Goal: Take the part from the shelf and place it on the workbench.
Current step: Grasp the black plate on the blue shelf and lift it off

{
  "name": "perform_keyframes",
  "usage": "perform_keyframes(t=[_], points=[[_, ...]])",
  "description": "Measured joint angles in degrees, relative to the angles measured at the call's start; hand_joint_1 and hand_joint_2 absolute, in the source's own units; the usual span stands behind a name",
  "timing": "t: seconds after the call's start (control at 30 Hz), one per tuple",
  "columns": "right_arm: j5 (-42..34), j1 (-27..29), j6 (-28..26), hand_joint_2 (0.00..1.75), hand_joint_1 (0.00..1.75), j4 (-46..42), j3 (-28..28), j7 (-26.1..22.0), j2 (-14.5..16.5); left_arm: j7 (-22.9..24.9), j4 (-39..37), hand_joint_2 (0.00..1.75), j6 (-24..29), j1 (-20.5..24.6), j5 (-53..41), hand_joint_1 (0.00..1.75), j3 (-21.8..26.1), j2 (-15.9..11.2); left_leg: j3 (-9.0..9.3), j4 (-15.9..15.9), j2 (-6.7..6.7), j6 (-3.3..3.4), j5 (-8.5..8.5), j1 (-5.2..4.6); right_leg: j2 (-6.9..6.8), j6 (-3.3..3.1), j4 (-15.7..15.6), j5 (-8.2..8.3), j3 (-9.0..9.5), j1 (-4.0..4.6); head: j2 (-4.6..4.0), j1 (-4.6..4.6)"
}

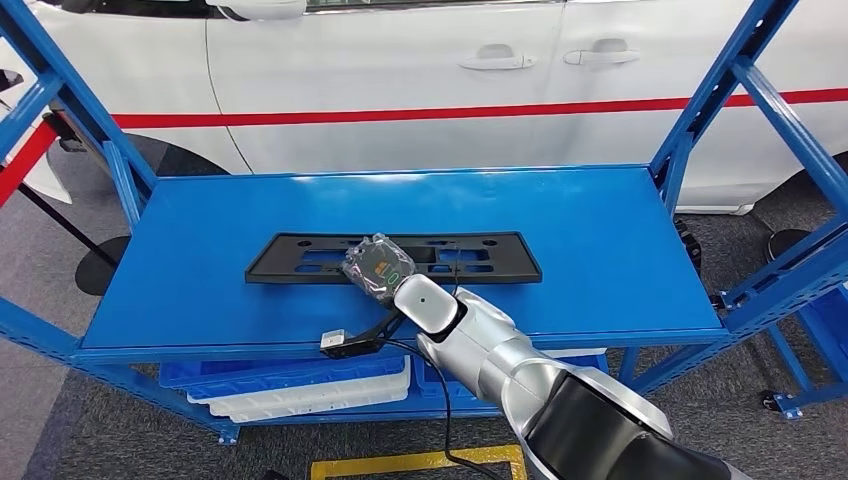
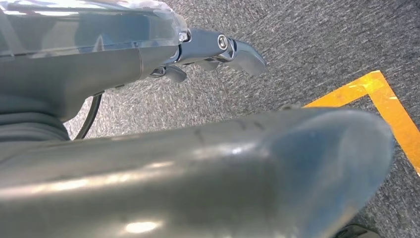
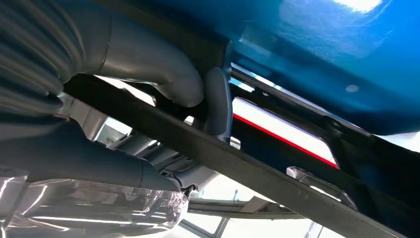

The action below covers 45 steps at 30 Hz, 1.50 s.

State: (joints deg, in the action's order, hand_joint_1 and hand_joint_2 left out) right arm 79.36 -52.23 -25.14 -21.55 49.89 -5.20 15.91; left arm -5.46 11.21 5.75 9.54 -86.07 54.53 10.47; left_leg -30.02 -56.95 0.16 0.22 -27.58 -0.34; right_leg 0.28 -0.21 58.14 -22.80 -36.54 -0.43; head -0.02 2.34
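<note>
At frame centre in the head view, the right hand (image 1: 378, 268) sits on the near long edge of the black part (image 1: 300, 258), a flat frame held tilted up off the blue shelf (image 1: 600, 250). Its right wrist view shows the thumb (image 3: 148, 64) on one face of the part's rail (image 3: 277, 183) and a dark finger (image 3: 218, 106) curled round the other: pinching it, by my read. Part's long axis runs left-right across the frame, at a slant to the forearm, grip roughly mid-length. Left hand (image 2: 218, 49) hangs over grey floor, holding nothing I can see; fingers too hidden to tell spread or curled. Right does the lift.
</note>
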Motion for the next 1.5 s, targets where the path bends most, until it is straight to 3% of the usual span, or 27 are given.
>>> perform_keyframes(t=[0.33, 0.47, 0.97, 1.17, 1.5], points=[[-0.05, 0.04, -0.20, 1.75, 1.75, -0.06, -0.01, -0.31, 0.00, -0.04, 0.01, 0.00, 0.31, 0.01, 0.42, 0.00, 0.08, 0.00, 0.01, -0.01, -0.01, 0.00, 0.00, 0.00, 0.00, 0.00, 0.00, 0.00, 0.02, 0.00, 0.00, 0.00], [0.08, 0.05, -0.27, 1.75, 1.75, -0.08, -0.03, -0.27, 0.00, -0.27, 0.00, 1.75, 1.21, 0.02, 0.68, 0.00, 0.31, 0.00, 0.02, -0.01, -0.01, 0.00, 0.00, 0.00, 0.00, 0.00, 0.00, 0.00, 0.02, 0.00, 0.00, 0.00], [0.70, 0.44, -0.38, 1.75, 1.75, -0.42, -0.27, -0.10, -0.02, 0.00, 0.02, 1.75, 4.24, 0.23, -3.16, 0.00, -0.95, 0.00, 0.02, -0.01, 0.00, 0.00, 0.00, 0.00, 0.01, 0.00, 0.00, 0.00, 0.02, 0.00, 0.00, 0.00], [1.03, 0.71, -0.98, 1.75, 1.75, -0.45, -0.54, -0.18, -0.11, 0.83, 0.02, 1.75, 8.50, 0.26, -3.52, 0.00, -4.04, -0.02, 0.02, -0.01, 0.00, 0.00, 0.00, 0.00, 0.00, 0.00, 0.00, 0.00, 0.02, 0.00, 0.00, 0.00], [0.45, 0.72, -1.88, 1.75, 1.75, -0.57, -0.84, -0.84, -0.09, 0.71, 0.00, 1.75, 7.15, 0.16, -1.55, 0.00, -5.03, 0.00, 0.02, -0.01, 0.00, 0.00, 0.00, 0.00, 0.00, 0.00, 0.00, 0.00, 0.03, 0.00, 0.00, 0.00]])
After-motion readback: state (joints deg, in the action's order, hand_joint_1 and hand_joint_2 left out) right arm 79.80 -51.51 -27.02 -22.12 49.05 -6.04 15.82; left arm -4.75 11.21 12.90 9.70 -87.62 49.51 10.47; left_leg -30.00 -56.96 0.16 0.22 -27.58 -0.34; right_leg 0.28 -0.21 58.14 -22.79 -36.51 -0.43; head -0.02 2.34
